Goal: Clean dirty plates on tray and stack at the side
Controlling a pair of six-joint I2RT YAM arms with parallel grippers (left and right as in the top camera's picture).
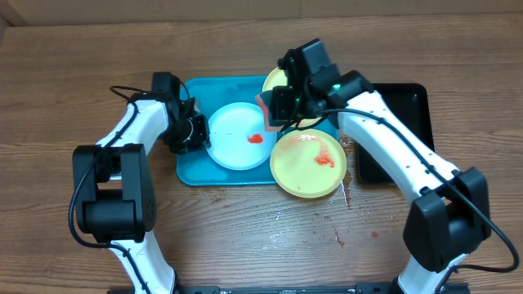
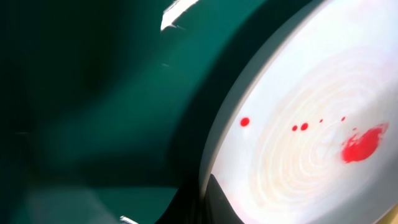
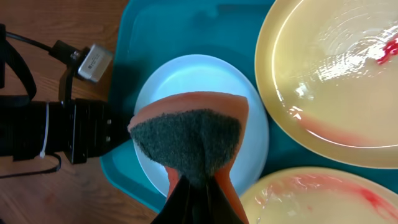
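Red spots mark the pale blue-white plate [image 1: 233, 139] on the turquoise tray [image 1: 192, 167]. Red smears streak the yellow plates [image 1: 302, 173]; the sponge [image 3: 186, 137] is orange-and-grey.

Three plates [image 1: 239, 143], one blue tray [image 1: 189, 167], one black tray [image 1: 404, 106], one sponge [image 3: 186, 134].

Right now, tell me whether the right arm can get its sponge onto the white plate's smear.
Probably yes: the right hand holds the sponge over the white plate, nothing between them, and the left hand sits at the plate's left rim.
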